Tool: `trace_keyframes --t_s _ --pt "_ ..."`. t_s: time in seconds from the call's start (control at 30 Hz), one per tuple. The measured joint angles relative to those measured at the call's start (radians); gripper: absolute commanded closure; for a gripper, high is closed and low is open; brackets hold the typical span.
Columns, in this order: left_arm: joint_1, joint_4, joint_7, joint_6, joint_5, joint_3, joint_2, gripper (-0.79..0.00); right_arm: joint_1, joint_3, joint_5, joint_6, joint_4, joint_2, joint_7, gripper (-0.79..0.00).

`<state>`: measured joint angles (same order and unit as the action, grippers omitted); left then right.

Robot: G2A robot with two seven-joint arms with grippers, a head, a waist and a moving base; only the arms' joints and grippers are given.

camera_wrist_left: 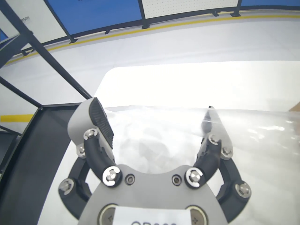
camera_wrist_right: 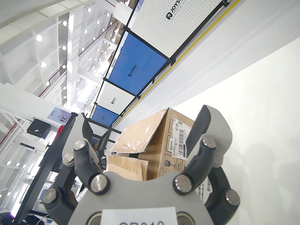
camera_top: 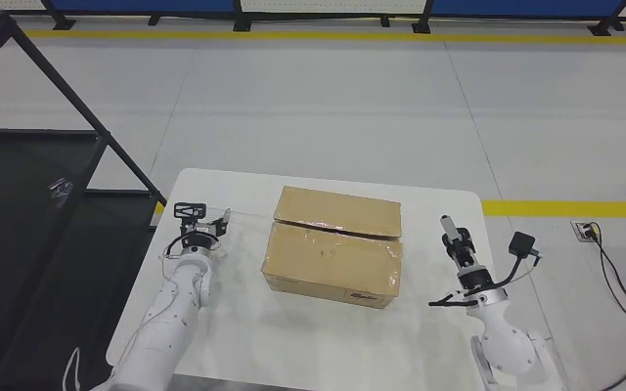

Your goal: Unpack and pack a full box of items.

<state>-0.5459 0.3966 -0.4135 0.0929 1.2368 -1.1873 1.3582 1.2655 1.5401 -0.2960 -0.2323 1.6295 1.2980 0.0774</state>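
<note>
The cardboard box (camera_top: pixel 333 249) sits mid-table on the white table (camera_top: pixel 245 323). Its top flaps are folded down but unsealed (one lifts a little along the seam, with loose tape clinging to it). The contents are hidden beneath, so unpacking looks not yet begun, and I judge the flaps, the emptying and the repacking all lie ahead. The left gripper (camera_wrist_left: pixel 153 106) hangs near the box's left end, jaws spread wide and empty. The right gripper (camera_wrist_right: pixel 143 113) hangs off the right end, equally wide, gripping nothing.
</note>
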Motion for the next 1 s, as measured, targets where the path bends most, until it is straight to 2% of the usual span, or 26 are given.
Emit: trace_keyframes --t_s 0.47,0.77,1.0 --pt "0.022 -0.056 -0.001 0.065 -0.102 -0.047 0.008 -0.785 -0.002 0.007 0.002 -0.007 -0.009 -0.002 0.006 -0.785" --pt "0.038 -0.089 0.022 0.088 -0.193 -0.102 -0.001 -0.785 -0.007 0.000 0.002 -0.008 -0.015 -0.003 0.015 -0.785" --pt "0.035 -0.108 0.042 0.067 -0.240 -0.131 -0.010 -0.785 -0.009 -0.003 0.002 -0.011 -0.019 -0.003 0.017 -0.785"
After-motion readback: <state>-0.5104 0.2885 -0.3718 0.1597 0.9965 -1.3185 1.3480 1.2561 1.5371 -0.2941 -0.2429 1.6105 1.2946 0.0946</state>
